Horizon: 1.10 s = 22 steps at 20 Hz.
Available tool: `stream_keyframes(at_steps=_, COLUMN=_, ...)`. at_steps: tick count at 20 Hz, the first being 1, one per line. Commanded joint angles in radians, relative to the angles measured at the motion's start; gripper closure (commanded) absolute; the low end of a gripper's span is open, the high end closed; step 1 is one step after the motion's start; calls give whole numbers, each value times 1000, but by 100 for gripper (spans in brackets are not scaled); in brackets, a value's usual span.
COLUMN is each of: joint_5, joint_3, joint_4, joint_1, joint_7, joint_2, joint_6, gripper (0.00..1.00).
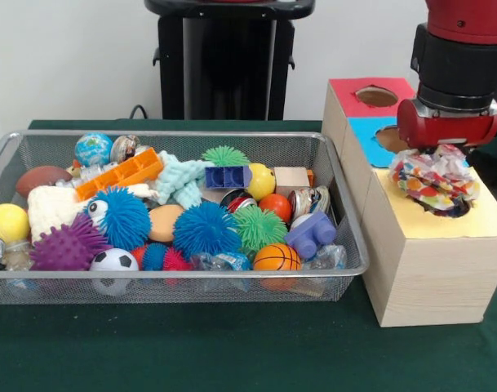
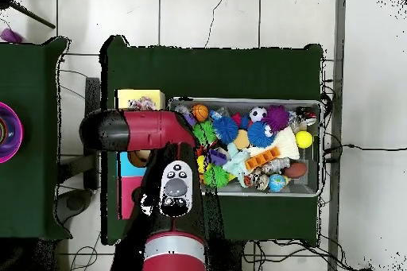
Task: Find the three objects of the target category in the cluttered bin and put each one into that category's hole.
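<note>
My gripper hangs over the pale yellow top of the nearest wooden box. It is shut on a crumpled paper wad with red, orange, blue and yellow patches. The wad sits right under the red wrist and hides most of the hole, whose dark edge shows at the wad's lower right. The wire mesh bin lies to the left, packed with toys. I see no other paper wad in it. In the overhead view the wad peeks out on the yellow box beside my arm.
A blue-topped box and a red-topped box, each with a hole, stand behind the yellow one. The bin holds spiky balls, a mint fuzzy toy, small sports balls and blocks. The black pedestal stands behind.
</note>
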Motion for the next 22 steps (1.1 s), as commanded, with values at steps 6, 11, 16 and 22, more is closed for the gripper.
stream_keyframes(at_steps=6, joint_5=72, joint_3=-32, joint_4=189, joint_1=23, joint_7=302, joint_2=65, joint_6=-28, gripper=100)
stream_keyframes(at_steps=11, joint_5=84, joint_3=-36, joint_4=166, joint_1=29, joint_7=295, joint_2=119, joint_6=-126, gripper=100)
stream_keyframes(at_steps=16, joint_5=91, joint_3=-75, joint_4=97, joint_1=53, joint_7=281, joint_2=165, joint_6=-157, gripper=100)
stream_keyframes(at_steps=22, joint_5=118, joint_3=-115, joint_4=-9, joint_1=76, joint_7=259, joint_2=187, joint_6=-66, gripper=100)
